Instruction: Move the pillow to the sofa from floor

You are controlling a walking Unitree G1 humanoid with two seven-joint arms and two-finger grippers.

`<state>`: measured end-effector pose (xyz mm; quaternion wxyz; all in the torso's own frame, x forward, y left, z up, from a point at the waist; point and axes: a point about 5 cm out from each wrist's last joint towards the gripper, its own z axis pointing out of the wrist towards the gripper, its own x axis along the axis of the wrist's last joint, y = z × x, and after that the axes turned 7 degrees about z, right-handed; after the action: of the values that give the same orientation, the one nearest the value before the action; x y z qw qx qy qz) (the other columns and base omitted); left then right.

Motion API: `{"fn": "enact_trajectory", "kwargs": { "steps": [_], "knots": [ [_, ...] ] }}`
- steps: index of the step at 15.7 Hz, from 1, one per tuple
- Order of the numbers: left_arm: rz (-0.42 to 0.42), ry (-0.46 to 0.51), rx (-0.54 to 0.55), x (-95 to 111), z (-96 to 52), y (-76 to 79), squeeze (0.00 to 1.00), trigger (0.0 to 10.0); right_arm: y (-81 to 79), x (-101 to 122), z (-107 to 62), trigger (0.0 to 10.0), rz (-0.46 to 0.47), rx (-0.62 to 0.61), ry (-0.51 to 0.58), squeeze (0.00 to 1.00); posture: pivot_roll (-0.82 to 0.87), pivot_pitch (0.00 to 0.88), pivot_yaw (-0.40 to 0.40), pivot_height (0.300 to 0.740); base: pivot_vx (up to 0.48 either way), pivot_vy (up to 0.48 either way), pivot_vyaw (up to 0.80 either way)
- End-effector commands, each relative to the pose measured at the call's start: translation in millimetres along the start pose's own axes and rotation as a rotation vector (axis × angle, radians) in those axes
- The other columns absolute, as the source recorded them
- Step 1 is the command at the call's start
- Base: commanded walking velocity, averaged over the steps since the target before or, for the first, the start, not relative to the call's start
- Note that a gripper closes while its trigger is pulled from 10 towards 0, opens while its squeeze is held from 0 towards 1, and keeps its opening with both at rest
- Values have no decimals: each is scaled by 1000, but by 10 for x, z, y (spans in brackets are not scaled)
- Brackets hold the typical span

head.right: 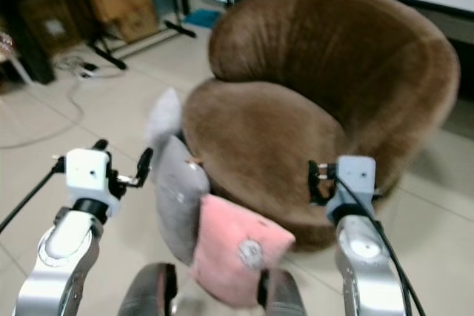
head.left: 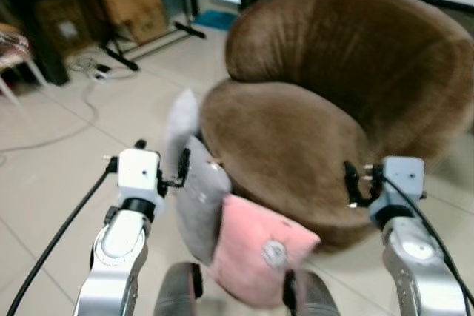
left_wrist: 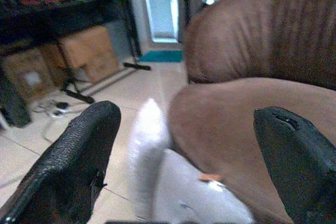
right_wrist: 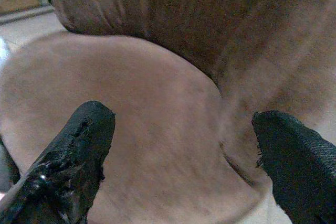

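- Pillows lean against the front of the brown sofa (head.left: 296,138) at lower centre of the head views: a grey pillow (head.left: 198,197) standing on edge on the floor, a pink pillow (head.left: 259,249) propped in front of it, and a pale one (head.left: 181,120) poking up behind.
- My left gripper (left_wrist: 189,156) hangs beside the top of the grey pillow with its fingers (left_wrist: 73,156) spread wide and nothing between them; the wrist view shows the grey and pale fabric low in front of them.
- My right gripper (right_wrist: 184,156) hovers over the sofa seat, fingers (right_wrist: 68,156) wide apart too, holding nothing.
- Risk one: three pillows overlap, and the task does not say which. Closing low here, I may pinch two covers at once and drag the stack over.
- Risk two: soft fabric could slide out of a shallow pinch on the top edge, dropping the pillow back onto the tiled floor (head.left: 59,175).
- Risk three: the pink pillow rests on the grey one, so lifting the grey one probably tips the pink one toward my legs at the bottom edge of the frame.
- Risk four: my right arm sits across the seat where the pillow should land, so I judge it could block the placement.
- Blur in the head views makes edges hard to judge.
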<state>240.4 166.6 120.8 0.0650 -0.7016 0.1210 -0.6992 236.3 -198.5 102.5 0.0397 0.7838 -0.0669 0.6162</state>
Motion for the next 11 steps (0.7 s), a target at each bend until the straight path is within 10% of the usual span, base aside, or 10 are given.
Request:
{"fn": "enact_trajectory", "kwargs": {
  "steps": [1,11],
  "knots": [
    [13,-6,19,-9,-11,-72,0,10000,-81,43,5,10000,3,26,21,0,24,0,9,605,292,0,0],
    [40,-8,3,-45,-46,-33,0,10000,-87,2,1,10000,-4,56,5,0,26,0,5,575,173,0,0]
  ]
}}
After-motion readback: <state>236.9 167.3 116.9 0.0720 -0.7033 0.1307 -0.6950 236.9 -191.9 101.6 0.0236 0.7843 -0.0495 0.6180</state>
